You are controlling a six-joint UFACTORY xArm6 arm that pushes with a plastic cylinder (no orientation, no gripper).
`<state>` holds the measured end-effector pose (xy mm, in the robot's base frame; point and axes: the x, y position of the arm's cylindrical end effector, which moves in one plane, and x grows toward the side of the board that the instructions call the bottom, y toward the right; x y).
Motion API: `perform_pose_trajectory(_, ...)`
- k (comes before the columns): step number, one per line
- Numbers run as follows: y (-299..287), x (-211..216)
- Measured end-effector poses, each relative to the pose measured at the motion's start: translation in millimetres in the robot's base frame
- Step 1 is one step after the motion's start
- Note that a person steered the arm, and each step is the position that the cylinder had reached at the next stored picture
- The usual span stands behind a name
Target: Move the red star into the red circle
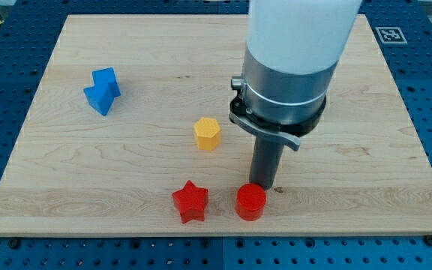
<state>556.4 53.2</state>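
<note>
1. The red star (190,202) lies flat on the wooden counter (366,172) near the view's bottom edge, a little left of centre; the red circle (251,202), a short red cylinder, stands just beside it on the view's right, with a narrow strip of bare wood between the two, so they are close but apart.
2. My tip (264,184) sits at the foot of the dark rod, just above and slightly right of the red circle in the view, seemingly touching or nearly touching its far edge; I cannot tell which; it is on the wrong side of things for pushing the star.
3. There is no claw on this arm, so nothing is spread, pressed together or pinching; only the rod's end can work the blocks.
4. The star looks like a small, stiff, light block, probably smooth enough to slide easily on the wood; its points mean an off-centre push is likely to spin it rather than carry it straight.
5. As I judge it, the place to bear on is the star's left flank in the view, in the notch between two points, driving toward the view's right; the circle, being round and light, may roll off line when struck.
6. A yellow block (208,133), roughly hexagonal, and two touching blue blocks (102,91), a cube and a triangle, lie well apart from this pair.
</note>
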Motion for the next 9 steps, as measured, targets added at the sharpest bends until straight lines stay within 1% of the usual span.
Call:
perform_pose_trajectory(1,-28,-22)
perform_pose_trajectory(3,-159,-21)
perform_pose_trajectory(4,-178,-4)
perform_pose_trajectory(5,-167,13)
perform_pose_trajectory(6,-144,26)
perform_pose_trajectory(7,-133,34)
perform_pose_trajectory(8,-150,35)
perform_pose_trajectory(9,-150,37)
